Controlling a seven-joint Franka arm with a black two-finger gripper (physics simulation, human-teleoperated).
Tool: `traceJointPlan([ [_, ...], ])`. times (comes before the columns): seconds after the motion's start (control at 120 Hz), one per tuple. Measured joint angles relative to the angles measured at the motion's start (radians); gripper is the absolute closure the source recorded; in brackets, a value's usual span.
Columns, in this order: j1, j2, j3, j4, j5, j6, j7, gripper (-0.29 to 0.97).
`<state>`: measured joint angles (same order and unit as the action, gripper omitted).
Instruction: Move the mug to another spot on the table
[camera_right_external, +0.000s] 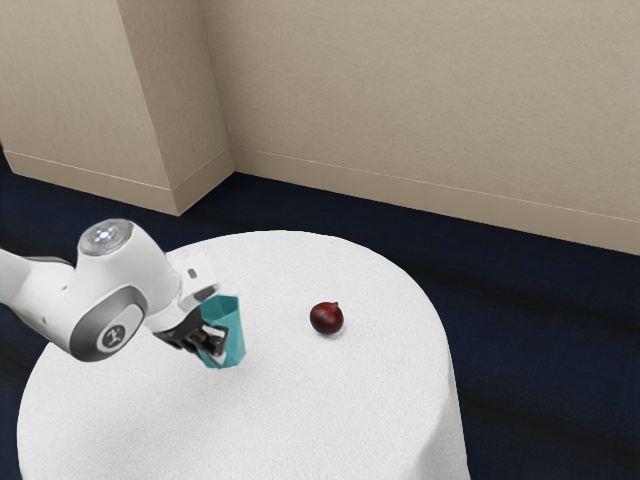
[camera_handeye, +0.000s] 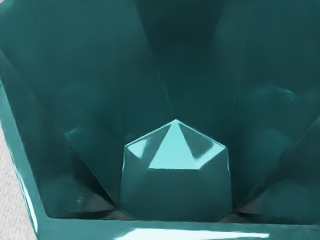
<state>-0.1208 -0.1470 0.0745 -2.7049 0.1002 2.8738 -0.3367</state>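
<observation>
Exterior view first: the arm (camera_right_external: 105, 300) reaches in from the frame's left, and the gripper (camera_right_external: 206, 340) is clenched on the teal mug (camera_right_external: 228, 332), its black fingers pinching the side well below the rim. The mug sits left of centre on the white table (camera_right_external: 330, 420), tipped with its mouth leaning toward the hand. That lean suggests the grip is carrying it, with the base at most grazing the cloth. Over in the wrist view, the camera stares straight down into the mug (camera_handeye: 175, 155), faceted floor and all, so the hand is right over the opening. A dark red fruit (camera_right_external: 326, 318) lies well apart at centre frame. Plenty of bare cloth is on offer for the set-down.
</observation>
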Motion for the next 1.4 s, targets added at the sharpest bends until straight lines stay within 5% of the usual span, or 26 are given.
traceJointPlan([
  [0.667, 0.004, 0.039, -0.004, -0.02, -0.01, 0.0, -0.158, 0.7],
  [0.808, 0.002, 0.04, -0.003, -0.021, -0.003, 0.0, -0.17, 0.38],
  [0.95, 0.001, 0.035, -0.004, -0.023, -0.003, -0.004, -0.181, 0.2],
  [1.4, 0.001, -0.054, -0.004, -0.024, -0.004, -0.083, -0.21, 0.02],
])
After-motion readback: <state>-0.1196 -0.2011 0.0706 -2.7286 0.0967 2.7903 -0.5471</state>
